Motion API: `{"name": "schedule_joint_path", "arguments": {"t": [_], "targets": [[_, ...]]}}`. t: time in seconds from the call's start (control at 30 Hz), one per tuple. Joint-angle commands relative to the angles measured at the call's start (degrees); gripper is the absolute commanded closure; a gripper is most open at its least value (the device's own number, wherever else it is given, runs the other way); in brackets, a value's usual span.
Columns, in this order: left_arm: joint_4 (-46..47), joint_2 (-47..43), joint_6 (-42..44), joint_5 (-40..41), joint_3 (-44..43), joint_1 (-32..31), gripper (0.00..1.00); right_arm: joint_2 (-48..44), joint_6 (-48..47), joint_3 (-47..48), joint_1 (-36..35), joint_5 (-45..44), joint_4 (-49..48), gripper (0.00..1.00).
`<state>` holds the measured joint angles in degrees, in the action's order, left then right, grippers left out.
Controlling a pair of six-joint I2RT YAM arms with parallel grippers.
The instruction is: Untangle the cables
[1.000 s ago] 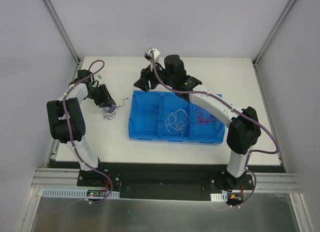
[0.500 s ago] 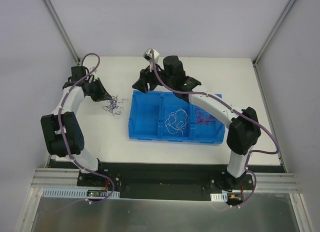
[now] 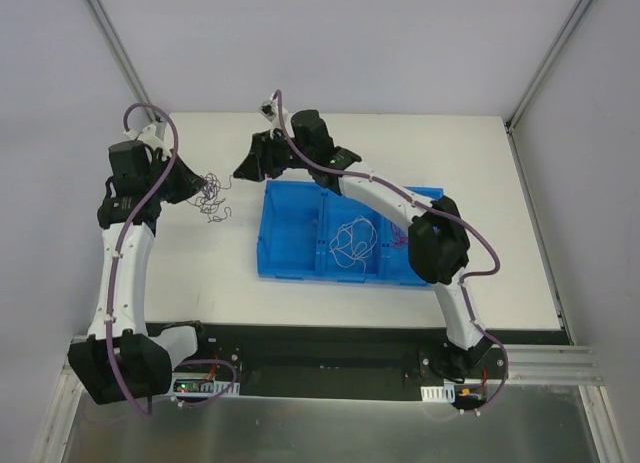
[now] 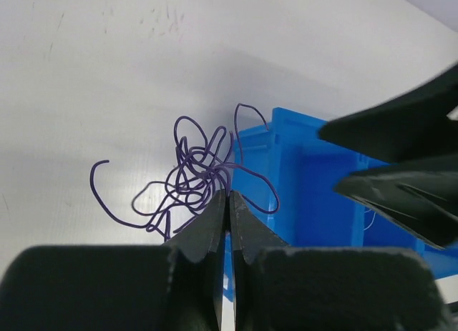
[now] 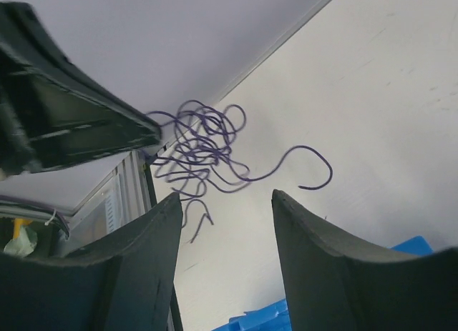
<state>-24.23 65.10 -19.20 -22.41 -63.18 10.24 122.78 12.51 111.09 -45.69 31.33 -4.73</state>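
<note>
A tangle of thin dark purple cables (image 3: 210,197) hangs from my left gripper (image 3: 194,186), lifted off the white table left of the blue bin (image 3: 292,265). In the left wrist view the gripper (image 4: 227,196) is shut on the purple cables (image 4: 192,175). My right gripper (image 3: 243,169) is open just right of the tangle, not touching it. In the right wrist view its jaws (image 5: 225,200) stand wide apart, with the purple cables (image 5: 202,149) beyond them. A white cable (image 3: 350,241) lies in the bin's middle compartment. A red-purple cable (image 3: 402,235) lies in the right one, partly hidden by the right arm.
The bin's left compartment (image 3: 290,228) holds nothing visible. The bin's corner (image 4: 300,181) lies to the right of the hanging tangle. Grey walls and metal frame posts (image 3: 118,45) close the table at the back and the sides.
My left arm has lifted the purple tangle off the table and drawn it up and back-left. My right arm has swung left from above the bin toward the tangle.
</note>
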Motion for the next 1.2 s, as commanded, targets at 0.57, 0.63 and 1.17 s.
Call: {"name": "schedule_joint_path", "arguments": {"t": [0.57,0.63,1.17], "targets": [[-3.55,-8.06,-3.12,-3.87,-3.71,0.66,1.00,1.41,-4.59,1.59,-0.89,0.14,3.84,0.45],[-3.81,-8.23,-3.04,-3.95,-3.79,0.66,1.00,0.88,-5.30,1.15,-0.98,0.22,4.38,0.45],[-4.34,-7.09,-1.19,-3.95,-3.97,0.66,1.00,-9.59,-10.58,-2.38,-5.28,0.58,7.27,0.40]]}}
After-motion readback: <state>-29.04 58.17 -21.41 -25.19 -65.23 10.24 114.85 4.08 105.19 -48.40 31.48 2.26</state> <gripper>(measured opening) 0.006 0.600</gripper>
